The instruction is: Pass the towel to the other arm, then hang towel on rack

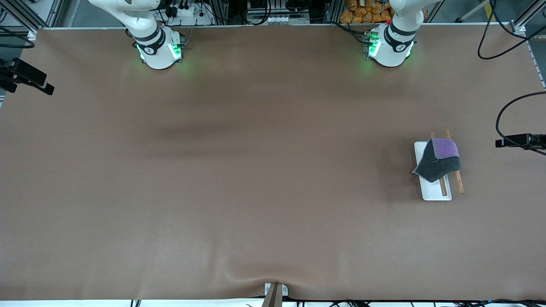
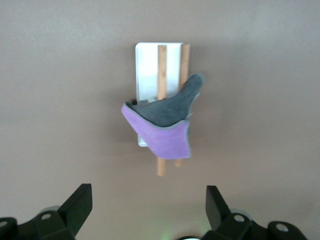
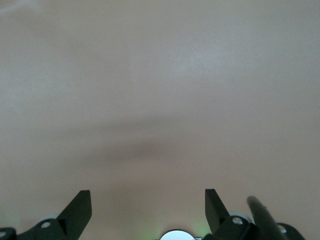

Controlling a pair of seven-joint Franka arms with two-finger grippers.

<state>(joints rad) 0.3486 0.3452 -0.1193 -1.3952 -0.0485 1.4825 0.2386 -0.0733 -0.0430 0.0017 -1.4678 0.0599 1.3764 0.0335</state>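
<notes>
The towel (image 1: 439,161), dark grey with a purple face folded over, hangs draped across the two brown rods of the rack (image 1: 428,189), which has a white base and stands toward the left arm's end of the table. In the left wrist view the towel (image 2: 162,120) lies over the rack (image 2: 150,65). My left gripper (image 2: 148,202) is open and empty, high above the table and apart from the rack. My right gripper (image 3: 148,205) is open and empty over bare table. Both hands show in the front view, at its side edges.
The brown table cover (image 1: 256,170) stretches wide around the rack. My black grippers hang over the table's two ends (image 1: 520,140) (image 1: 25,76). Cables and clutter lie along the edge by the robot bases.
</notes>
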